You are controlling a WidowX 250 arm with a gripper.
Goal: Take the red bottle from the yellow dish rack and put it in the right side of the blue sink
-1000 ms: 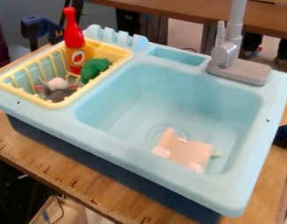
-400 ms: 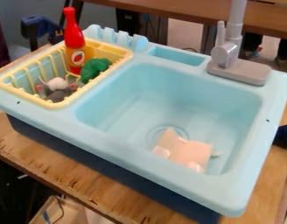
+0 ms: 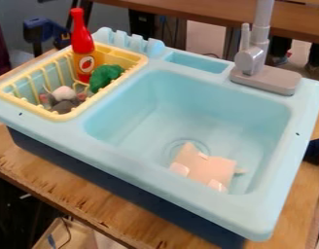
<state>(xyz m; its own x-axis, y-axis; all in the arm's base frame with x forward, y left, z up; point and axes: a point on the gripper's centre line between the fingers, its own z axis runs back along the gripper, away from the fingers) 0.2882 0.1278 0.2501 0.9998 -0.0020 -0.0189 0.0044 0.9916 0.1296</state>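
The pale-pink, squarish, soft-looking piece (image 3: 211, 168) partly covers the round light-blue drain (image 3: 176, 146). A careful pinch at its edge farthest from the drain should lift it cleanly. I cannot tell whether the gripper is clenched or released.

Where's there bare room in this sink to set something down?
The basin floor behind the pink piece is bare; so is the shallow tray between yellow rack and faucet. The rack is crowded: red bottle, green toy, grey lump.
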